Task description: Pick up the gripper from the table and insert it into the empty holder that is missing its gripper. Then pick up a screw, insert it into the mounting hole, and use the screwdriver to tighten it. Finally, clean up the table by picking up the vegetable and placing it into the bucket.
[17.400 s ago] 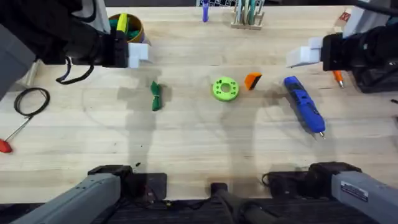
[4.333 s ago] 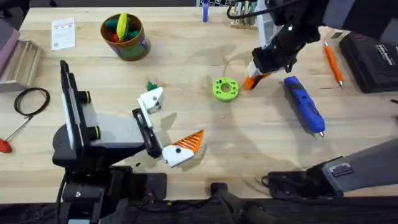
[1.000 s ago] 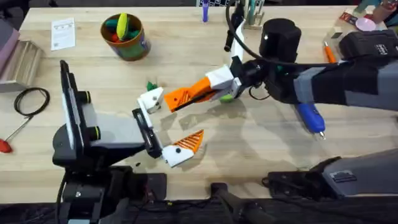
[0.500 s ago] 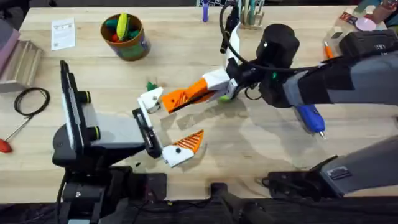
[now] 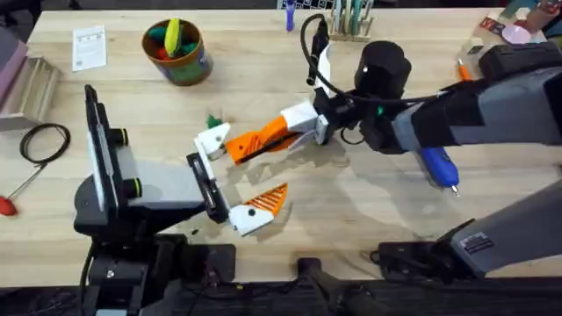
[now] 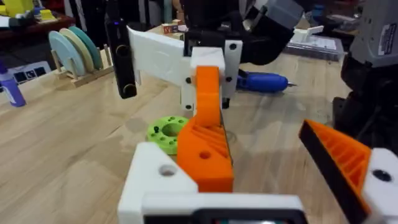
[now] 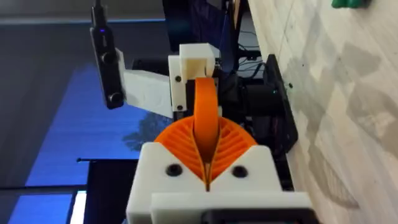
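Overhead, starting left of centre: left gripper [image 5: 237, 174] held out over the counter with fingers spread wide, one carrying its ribbed orange pad [image 5: 263, 200], the other just the bare white holder [image 5: 213, 140]. Meeting that holder from the right, right gripper [image 5: 263, 136], pressed together on the orange fingertip [image 6: 202, 149]. Judged as the insertion step, with the piece at the holder's face but not plainly seated.

To do it well:
- Keep the left arm dead steady as the fixture.
- Keep the wedge's long axis in line with the holder, as the right wrist view has it, straight on.
- Push slowly along that line, without twisting.
- Line up the hole in the orange face with the holder's hole, ready for the screw.
- Release only once flush.

Around, left to right:
- Red-handled tool [image 5: 7, 206] and black cable loop [image 5: 44, 140] by the counter's left edge, well apart from the work.
- Bucket [image 5: 180, 53] near the far edge, already holding toys.
- Dark green vegetable [image 5: 213, 121] just beyond the holder, close enough to be nudged by a sideways slip.
- Green disc [image 6: 166, 130] lying under the right gripper's reach.
- Blue screwdriver [image 5: 436, 165] partly under the right arm, toward the right edge.
- Orange pen-like tool [image 5: 464, 72] near the far-right corner.

No screw made out anywhere.
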You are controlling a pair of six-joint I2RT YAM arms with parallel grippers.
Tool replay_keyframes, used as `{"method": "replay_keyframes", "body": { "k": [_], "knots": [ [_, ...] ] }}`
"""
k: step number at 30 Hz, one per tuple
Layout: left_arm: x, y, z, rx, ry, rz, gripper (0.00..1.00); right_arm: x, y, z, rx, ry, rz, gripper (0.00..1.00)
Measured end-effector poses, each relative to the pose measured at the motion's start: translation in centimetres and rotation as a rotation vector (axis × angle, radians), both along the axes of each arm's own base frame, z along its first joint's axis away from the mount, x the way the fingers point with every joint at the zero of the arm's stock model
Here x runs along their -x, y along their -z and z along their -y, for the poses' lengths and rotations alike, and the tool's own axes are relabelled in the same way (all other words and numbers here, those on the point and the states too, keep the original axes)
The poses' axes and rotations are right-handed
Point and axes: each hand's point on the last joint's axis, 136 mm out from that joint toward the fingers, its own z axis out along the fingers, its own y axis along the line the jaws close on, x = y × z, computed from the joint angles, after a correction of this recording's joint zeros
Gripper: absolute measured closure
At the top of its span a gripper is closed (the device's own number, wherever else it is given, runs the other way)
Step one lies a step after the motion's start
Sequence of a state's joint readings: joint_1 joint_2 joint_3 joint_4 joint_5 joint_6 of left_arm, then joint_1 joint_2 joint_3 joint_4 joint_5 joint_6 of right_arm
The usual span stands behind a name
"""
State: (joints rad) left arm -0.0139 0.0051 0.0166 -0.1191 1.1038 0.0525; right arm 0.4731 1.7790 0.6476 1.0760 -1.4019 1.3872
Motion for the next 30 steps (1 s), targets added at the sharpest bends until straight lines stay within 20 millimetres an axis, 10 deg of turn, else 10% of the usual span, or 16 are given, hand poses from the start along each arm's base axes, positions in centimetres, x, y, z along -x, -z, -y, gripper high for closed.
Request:
{"method": "replay_keyframes", "body": {
  "k": [30],
  "knots": [
    [0.00, 0.00, 0.00, 0.000, 0.000, 0.000, 0.015, -0.85, -0.59, -0.29, -0.028, 0.048, 0.069, 0.992]
  ]
}}
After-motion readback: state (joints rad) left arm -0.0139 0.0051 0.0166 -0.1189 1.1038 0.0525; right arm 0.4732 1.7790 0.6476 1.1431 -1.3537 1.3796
